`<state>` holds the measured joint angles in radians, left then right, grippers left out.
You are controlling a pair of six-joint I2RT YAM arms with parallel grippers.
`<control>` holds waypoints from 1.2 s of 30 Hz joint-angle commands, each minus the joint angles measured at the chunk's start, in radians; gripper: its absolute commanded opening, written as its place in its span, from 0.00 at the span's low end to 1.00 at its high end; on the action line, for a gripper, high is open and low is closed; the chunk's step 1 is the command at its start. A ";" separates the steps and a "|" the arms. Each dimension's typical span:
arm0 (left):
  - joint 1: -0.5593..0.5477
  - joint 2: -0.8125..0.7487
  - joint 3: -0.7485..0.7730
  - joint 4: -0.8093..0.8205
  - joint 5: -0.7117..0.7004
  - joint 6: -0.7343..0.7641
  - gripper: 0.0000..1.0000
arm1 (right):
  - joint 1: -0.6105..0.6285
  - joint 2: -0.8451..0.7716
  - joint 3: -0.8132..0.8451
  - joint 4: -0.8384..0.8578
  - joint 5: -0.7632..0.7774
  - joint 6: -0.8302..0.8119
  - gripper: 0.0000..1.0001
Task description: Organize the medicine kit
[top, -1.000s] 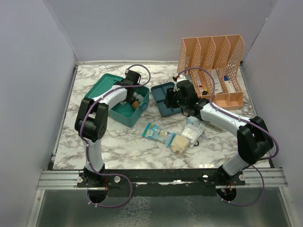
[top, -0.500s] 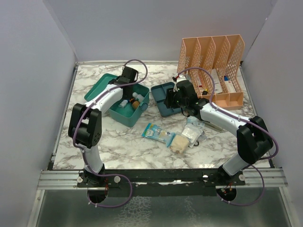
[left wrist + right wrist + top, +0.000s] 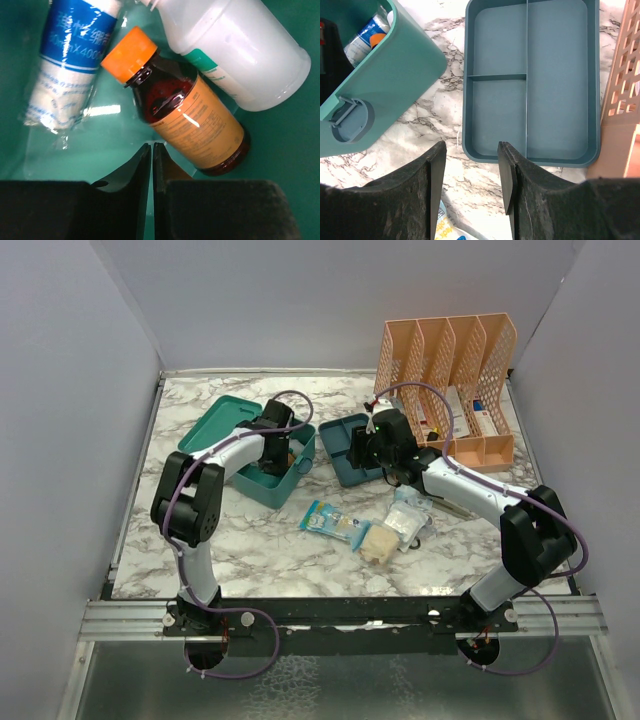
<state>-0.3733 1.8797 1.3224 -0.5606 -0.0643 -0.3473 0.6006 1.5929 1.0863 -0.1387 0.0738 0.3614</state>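
The teal medicine kit box (image 3: 262,483) stands open at centre left with its lid (image 3: 215,422) laid back. My left gripper (image 3: 151,147) is shut and empty inside the box, right beside a brown bottle with an orange cap (image 3: 185,115). A white bottle (image 3: 240,47) and a wrapped bandage roll with a blue label (image 3: 65,65) lie beside it. The divided insert tray (image 3: 345,455) lies on the table right of the box; it also shows in the right wrist view (image 3: 530,75). My right gripper (image 3: 471,170) is open and empty, above the tray.
A peach lattice file organizer (image 3: 445,380) with boxes in it stands at the back right. A blue-and-white packet (image 3: 330,521), a beige pad (image 3: 379,544) and a clear bag (image 3: 408,515) lie in front of the tray. White walls enclose the marble table.
My left arm pulled back over the lid, then came forward and down again into the box. The right arm has stayed still.
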 commanded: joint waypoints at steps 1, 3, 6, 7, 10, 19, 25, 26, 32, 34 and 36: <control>-0.003 0.033 0.015 0.062 0.088 -0.029 0.11 | -0.004 -0.001 0.023 -0.002 0.006 -0.005 0.46; -0.003 0.041 0.027 0.077 0.094 -0.039 0.11 | -0.005 -0.003 0.022 -0.003 0.008 -0.008 0.46; -0.003 0.054 0.061 0.090 0.088 -0.047 0.10 | -0.004 -0.005 0.020 -0.004 0.009 -0.009 0.46; -0.003 0.056 0.064 0.094 0.087 -0.048 0.10 | -0.004 -0.007 0.020 -0.004 0.007 -0.009 0.46; -0.003 0.051 0.061 0.120 0.086 -0.050 0.11 | -0.004 -0.010 0.017 -0.004 0.010 -0.009 0.46; -0.001 0.012 0.007 0.184 0.014 -0.051 0.18 | -0.004 -0.018 0.012 -0.041 -0.027 -0.041 0.47; 0.000 -0.082 -0.033 0.127 -0.042 -0.008 0.28 | -0.005 -0.035 -0.014 -0.089 -0.198 -0.187 0.50; 0.003 -0.099 -0.030 0.119 -0.050 0.003 0.29 | -0.004 -0.035 -0.014 -0.102 -0.244 -0.218 0.50; 0.010 -0.169 0.026 0.099 -0.058 0.010 0.34 | 0.005 -0.019 -0.027 -0.158 -0.412 -0.347 0.56; 0.010 -0.177 0.049 0.100 -0.075 0.001 0.37 | 0.032 -0.028 -0.055 -0.153 -0.394 -0.387 0.57; 0.009 -0.201 0.061 0.112 -0.079 -0.012 0.43 | 0.060 -0.039 -0.085 -0.142 -0.371 -0.431 0.58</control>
<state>-0.3679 1.7348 1.3350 -0.4561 -0.1020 -0.3511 0.6136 1.5864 1.0603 -0.2569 -0.2489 0.0616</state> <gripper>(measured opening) 0.381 0.570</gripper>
